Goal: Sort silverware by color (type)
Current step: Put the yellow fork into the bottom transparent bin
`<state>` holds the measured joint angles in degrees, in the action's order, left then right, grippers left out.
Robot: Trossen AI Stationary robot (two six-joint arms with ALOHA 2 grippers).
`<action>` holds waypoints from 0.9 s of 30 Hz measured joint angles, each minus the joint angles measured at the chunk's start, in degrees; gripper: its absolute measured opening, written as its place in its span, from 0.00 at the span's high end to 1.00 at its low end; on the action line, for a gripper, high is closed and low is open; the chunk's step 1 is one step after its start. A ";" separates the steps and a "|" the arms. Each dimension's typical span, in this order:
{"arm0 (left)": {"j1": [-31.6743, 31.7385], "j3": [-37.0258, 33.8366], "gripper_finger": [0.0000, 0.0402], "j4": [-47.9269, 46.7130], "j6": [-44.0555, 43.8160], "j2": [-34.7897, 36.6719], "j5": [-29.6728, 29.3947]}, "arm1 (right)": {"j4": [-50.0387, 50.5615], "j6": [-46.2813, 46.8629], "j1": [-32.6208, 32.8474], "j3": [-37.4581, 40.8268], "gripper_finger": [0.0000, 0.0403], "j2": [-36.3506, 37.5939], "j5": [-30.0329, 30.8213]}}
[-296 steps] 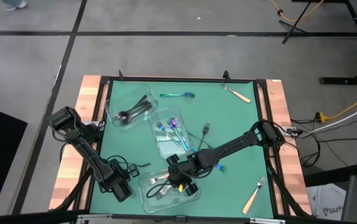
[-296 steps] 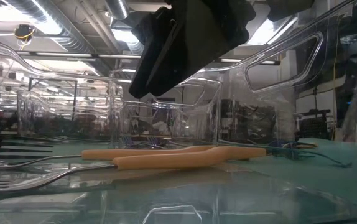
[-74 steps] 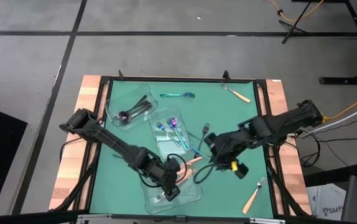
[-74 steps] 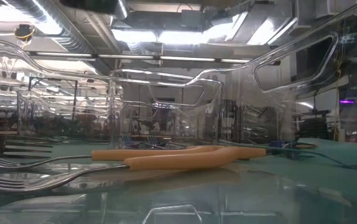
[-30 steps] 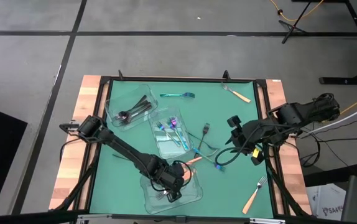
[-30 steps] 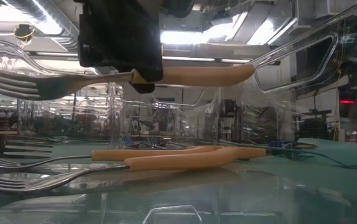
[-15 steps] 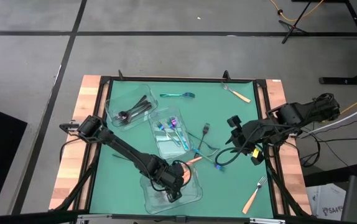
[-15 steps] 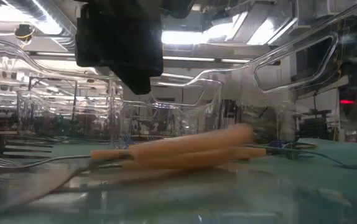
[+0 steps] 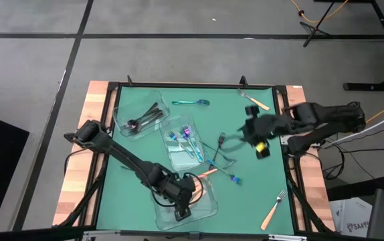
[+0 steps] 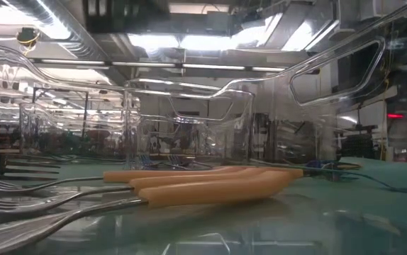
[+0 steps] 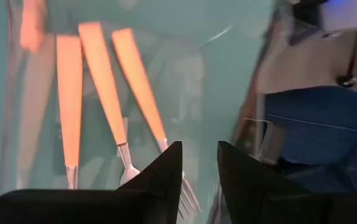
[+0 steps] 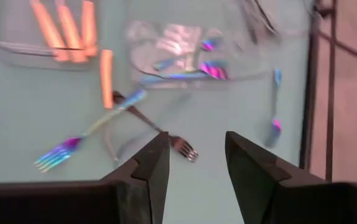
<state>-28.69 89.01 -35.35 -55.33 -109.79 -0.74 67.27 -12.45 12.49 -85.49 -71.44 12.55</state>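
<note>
Left gripper [image 11: 198, 163] hangs over the near clear container [image 9: 209, 209], fingers apart, empty; three orange-handled forks [image 11: 107, 93] lie side by side just beneath, handles away from it, tines toward it; right gripper [image 12: 194, 155] open above mid-table.

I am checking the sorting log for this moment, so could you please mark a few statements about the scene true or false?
1. The left gripper hangs over the clear container nearest the table's front edge. True.
2. That container holds black forks. False: it holds three orange-handled forks.
3. The right gripper carries a fork. False: its fingers are open and empty.
4. An orange-handled fork lies on the mat near the front right corner. True.
5. The iridescent utensils all sit in a container. False: some lie on the mat.
</note>
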 joint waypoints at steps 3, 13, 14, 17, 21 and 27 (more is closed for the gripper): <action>0.17 0.00 0.77 -0.12 3.28 2.98 -0.87 | 0.38 -1.33 -6.52 0.00 0.64 0.00 -0.26; 5.81 0.00 0.77 -10.08 19.18 15.60 -8.54 | 0.24 -2.87 -31.97 0.00 0.64 -0.04 -0.10; 6.78 0.00 0.77 -11.12 20.70 17.02 -9.38 | 0.21 -3.01 -34.39 0.00 0.64 -0.23 -0.08; 9.70 0.00 0.77 -14.13 24.41 20.67 -11.21 | -0.09 -4.16 -41.56 0.00 0.64 -1.12 -0.10; 13.26 0.00 0.77 -16.06 28.50 24.06 -11.76 | -1.99 -4.53 -50.67 0.00 0.64 -3.59 -2.15; 17.04 0.04 0.77 -18.21 34.02 24.88 -11.65 | -5.57 -7.77 -62.64 0.00 0.64 -10.33 -14.49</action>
<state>-11.65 89.06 -53.56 -21.31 -84.90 -12.39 61.70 -20.21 -50.15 -85.49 -81.77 -1.94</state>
